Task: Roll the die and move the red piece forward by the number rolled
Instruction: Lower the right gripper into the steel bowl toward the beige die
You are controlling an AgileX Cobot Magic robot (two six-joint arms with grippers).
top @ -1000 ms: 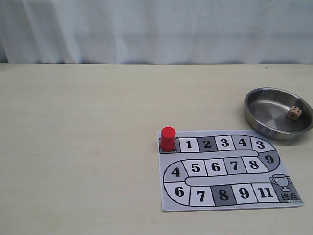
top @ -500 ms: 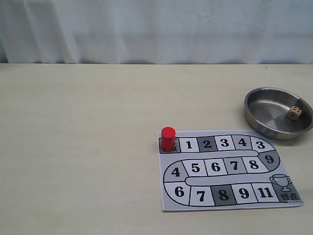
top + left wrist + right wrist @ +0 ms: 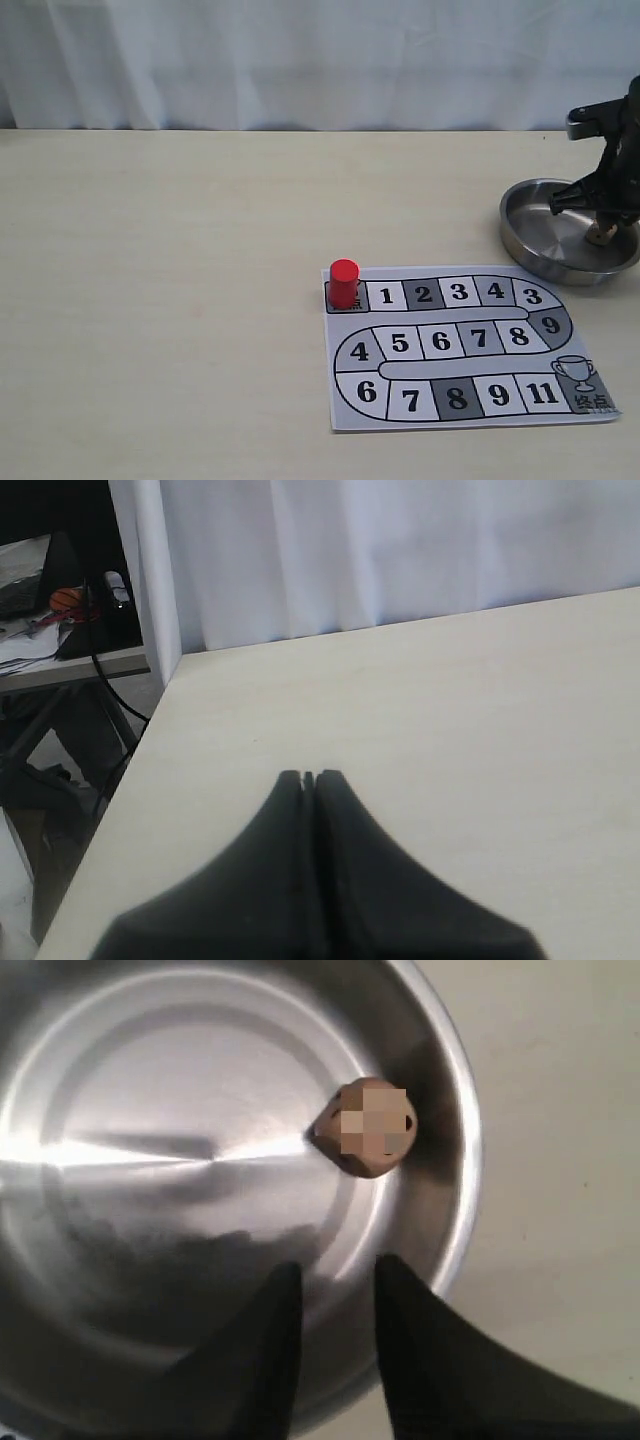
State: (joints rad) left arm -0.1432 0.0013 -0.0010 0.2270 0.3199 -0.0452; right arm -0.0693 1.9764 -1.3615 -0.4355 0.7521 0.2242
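Observation:
The red piece (image 3: 344,283) stands upright on the start square of the paper game board (image 3: 466,345). The tan die (image 3: 600,234) (image 3: 366,1127) lies inside the steel bowl (image 3: 540,250) (image 3: 150,1110), near its right wall. My right gripper (image 3: 603,205) (image 3: 337,1268) hangs over the bowl, open, with nothing between its fingers and the die a short way beyond the tips. My left gripper (image 3: 308,776) is shut and empty over bare table near the table's edge; it does not show in the exterior view.
The board carries a numbered track ending at a trophy square (image 3: 580,380). A white curtain (image 3: 300,60) hangs behind the table. Beside the table's edge in the left wrist view stands a cluttered desk with cables (image 3: 60,620).
My right arm has come into the exterior view from the right and now hangs over the bowl, partly covering the die. The red piece and the die have not moved.

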